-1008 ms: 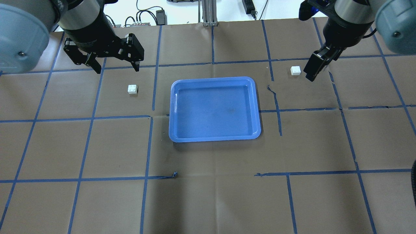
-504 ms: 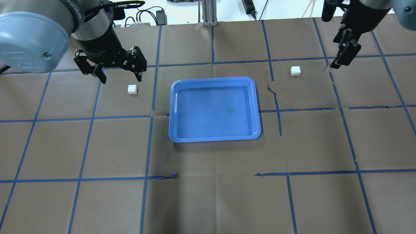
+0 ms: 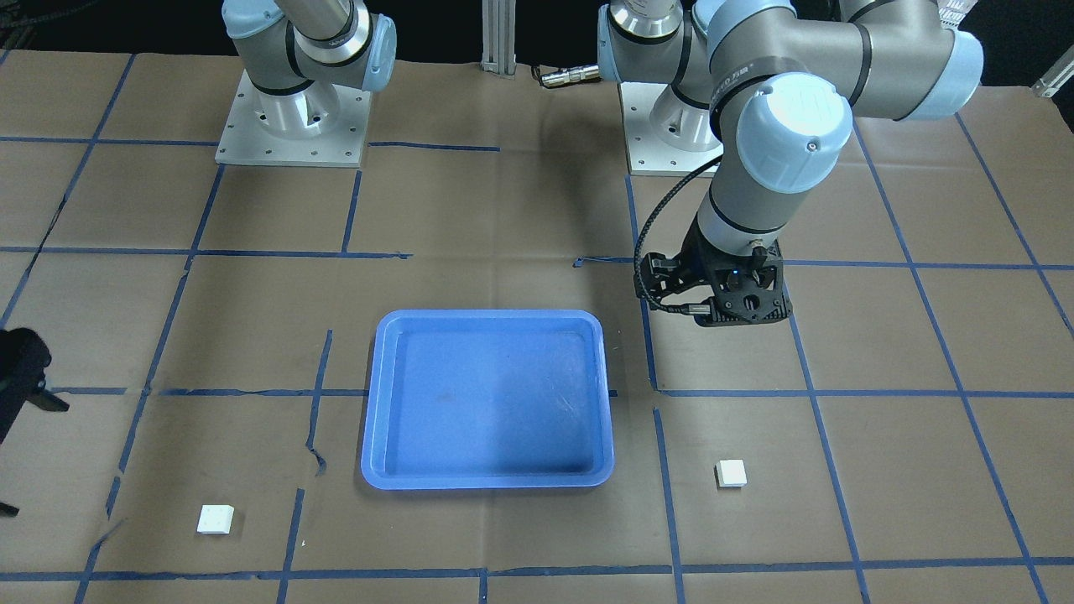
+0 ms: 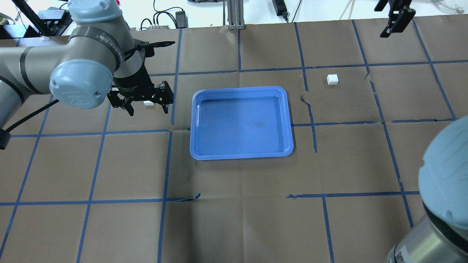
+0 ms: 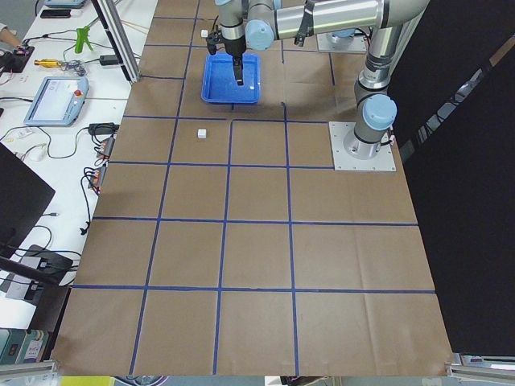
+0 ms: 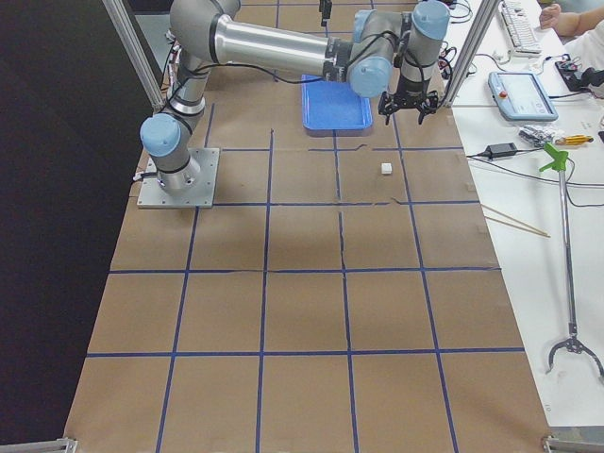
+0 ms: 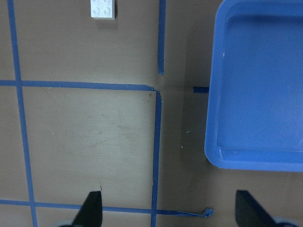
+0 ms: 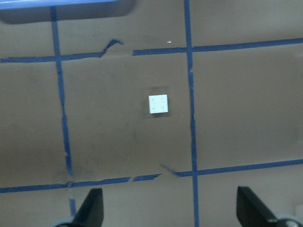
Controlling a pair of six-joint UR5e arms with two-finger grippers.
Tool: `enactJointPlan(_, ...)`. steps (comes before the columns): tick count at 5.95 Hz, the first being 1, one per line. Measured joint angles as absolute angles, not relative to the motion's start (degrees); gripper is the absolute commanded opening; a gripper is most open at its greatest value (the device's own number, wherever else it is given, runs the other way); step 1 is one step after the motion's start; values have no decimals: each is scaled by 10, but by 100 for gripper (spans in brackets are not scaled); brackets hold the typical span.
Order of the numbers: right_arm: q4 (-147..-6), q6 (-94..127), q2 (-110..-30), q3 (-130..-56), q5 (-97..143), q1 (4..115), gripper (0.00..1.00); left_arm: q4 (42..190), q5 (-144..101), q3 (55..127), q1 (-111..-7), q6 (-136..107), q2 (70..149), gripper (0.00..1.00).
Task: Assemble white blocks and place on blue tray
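Note:
The blue tray (image 4: pixel 193 124) lies at the table's middle, empty; it also shows in the front view (image 3: pixel 369 403) and the left wrist view (image 7: pixel 255 85). One white block (image 4: pixel 148 103) lies left of the tray, partly covered by my open, empty left gripper (image 4: pixel 148 110), which hangs above it. In the left wrist view that block (image 7: pixel 103 8) is at the top edge, ahead of the left gripper (image 7: pixel 170 208). The other white block (image 4: pixel 332 79) lies right of the tray. It sits centred in the right wrist view (image 8: pixel 158 104), far below my open, empty right gripper (image 8: pixel 170 208), which is at the overhead view's top right (image 4: pixel 387 31).
Brown paper with a blue tape grid covers the table; the tape (image 8: pixel 111 45) is torn near the right block. Both arm bases (image 3: pixel 294 117) stand at the table's near edge. A side bench with a pendant (image 5: pixel 56 96) and tools runs along the table's far edge.
My left gripper has moved down. My right gripper has drawn away from the right block toward the far right corner.

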State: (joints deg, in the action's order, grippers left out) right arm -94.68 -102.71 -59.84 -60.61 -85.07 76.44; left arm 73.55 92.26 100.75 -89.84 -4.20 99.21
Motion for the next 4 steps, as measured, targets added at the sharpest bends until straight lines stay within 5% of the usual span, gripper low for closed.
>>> enactJointPlan(2,-928,-1104,-553,-580,-800,762,100,657,923,1039,-832,36,1029,99)
enactJointPlan(4,-917,-1136,-541,-641,-730,732,100,641,922,1005,-796,59,1086,99)
